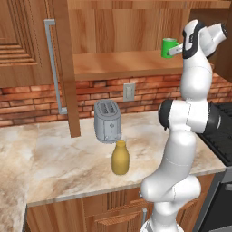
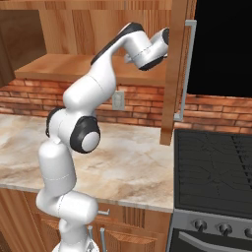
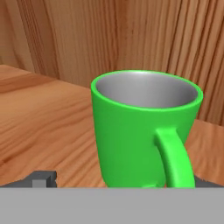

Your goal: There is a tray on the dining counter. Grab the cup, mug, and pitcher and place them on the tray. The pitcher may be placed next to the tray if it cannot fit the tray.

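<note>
The green mug [image 1: 168, 47] with a loop handle stands upright on the wooden shelf [image 1: 122, 63] under the wall cabinets. In the hand view the mug [image 3: 140, 131] is very close, its handle turned toward the camera. My gripper [image 1: 176, 50] is at shelf height right at the mug. It is open [image 3: 124, 180], with one dark fingertip on each side of the mug's base and nothing gripped. The mustard-yellow pitcher [image 1: 120, 157] stands on the marbled kitchen counter below, near its front edge. The tray, the cup and the dining counter are out of view.
A grey toaster [image 1: 107, 121] sits just behind the pitcher by the brick wall. A wooden cabinet post [image 1: 68, 68] with a long metal handle [image 1: 54, 68] stands to the left. The black stove [image 2: 211, 167] is on the right of the counter.
</note>
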